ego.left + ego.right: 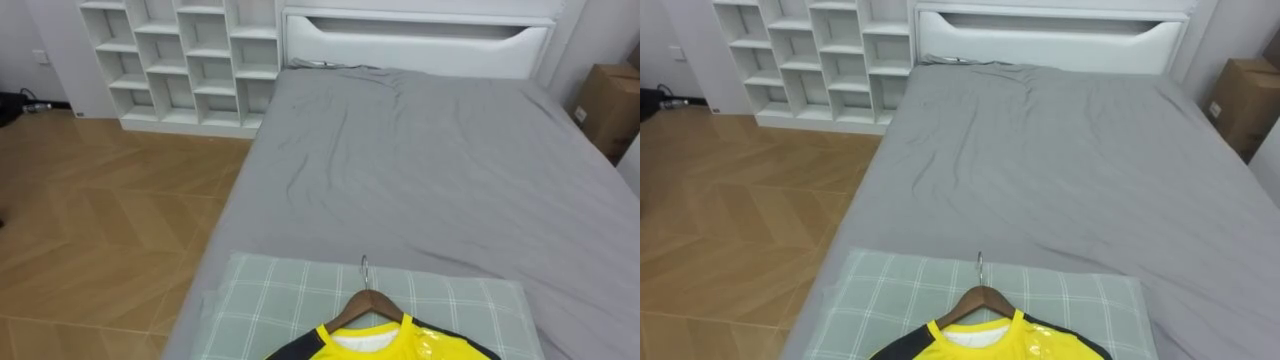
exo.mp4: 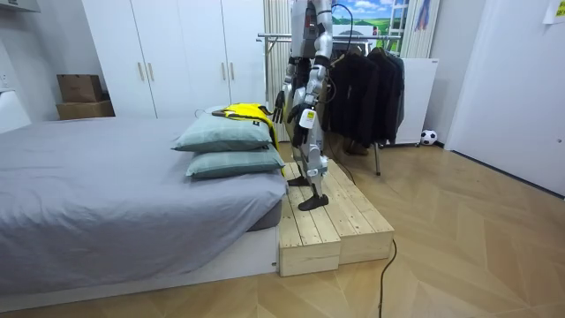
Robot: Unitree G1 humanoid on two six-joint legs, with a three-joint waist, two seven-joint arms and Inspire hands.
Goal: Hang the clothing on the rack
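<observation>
Since the yellow shirt [image 1: 400,345] is already on its wooden hanger [image 1: 368,300], the coming move depends on how that hanger lies in relation to the robot's hands. In the eye views, from left to right, a white shelf unit [image 1: 180,60] stands at the far left beyond the wood floor. The grey bed [image 1: 430,170] fills the middle up to its white headboard [image 1: 420,40], and a cardboard box [image 1: 610,100] sits at the far right. The shirt lies flat on a green checked pillow [image 1: 260,300] at the near edge of the bed, about centred before the robot. The hanger's bar runs left to right, and its metal hook [image 1: 365,268] points away toward the headboard. In the room view the robot stands on a low wooden platform [image 2: 331,225] at the pillow end of the bed, facing it. Its right hand [image 2: 283,104] and left hand [image 2: 305,117] hang low just beside the shirt's near edge, the left on the camera's side. Their fingers are too small to tell whether they are spread or curled, and neither hand visibly holds anything. Because the hook sits near the midline, neither arm seems clearly nearer. Either would probably have to reach forward past the collar to take the hanger's neck. The clothes rack [image 2: 371,79] with its dark garments stands behind the robot, at the room view's right.
</observation>
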